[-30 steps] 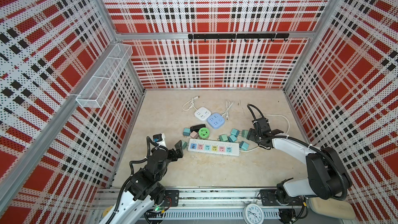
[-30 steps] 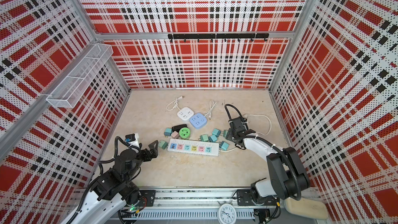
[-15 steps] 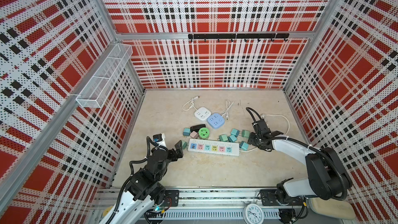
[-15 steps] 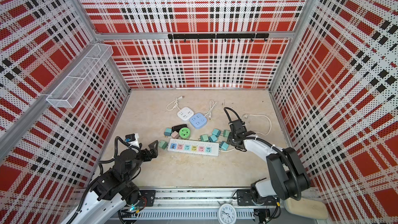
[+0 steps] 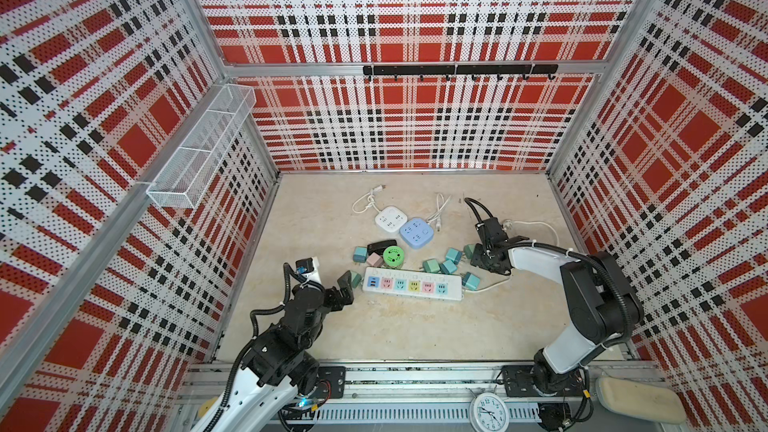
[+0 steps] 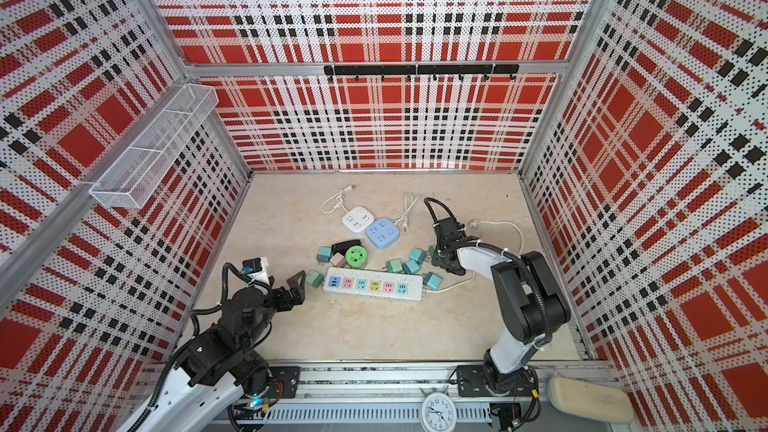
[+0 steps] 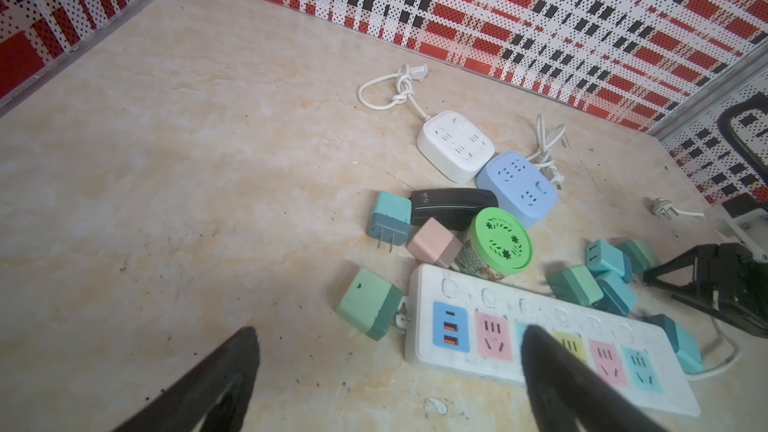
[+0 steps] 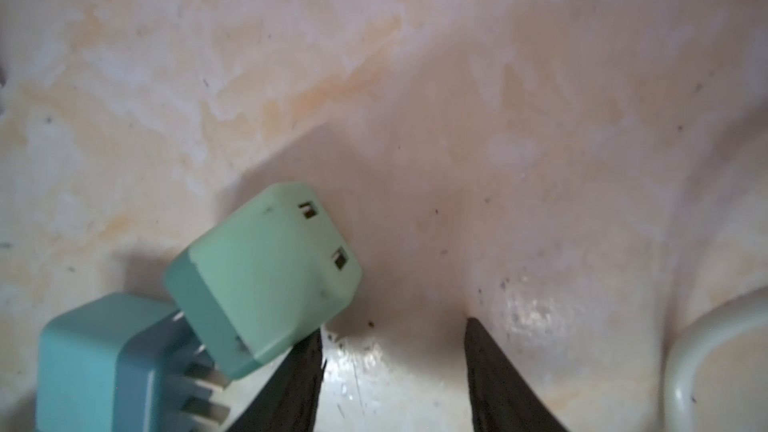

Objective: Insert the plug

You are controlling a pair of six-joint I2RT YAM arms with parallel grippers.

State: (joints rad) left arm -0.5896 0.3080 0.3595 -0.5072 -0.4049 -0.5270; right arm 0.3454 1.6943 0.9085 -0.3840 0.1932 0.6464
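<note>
Plug touches right pincer's outer edge; open tabletop shows inside it.

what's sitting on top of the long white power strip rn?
Nothing on the power strip: both top views show its blue USB face and five coloured sockets bare. In the left wrist view the left gripper covers part of one socket.

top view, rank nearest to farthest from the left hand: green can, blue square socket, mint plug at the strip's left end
From the left hand:
1. mint plug, right beside it, at the left end of the power strip
2. green can, just behind the strip
3. blue square socket, farthest back
</note>
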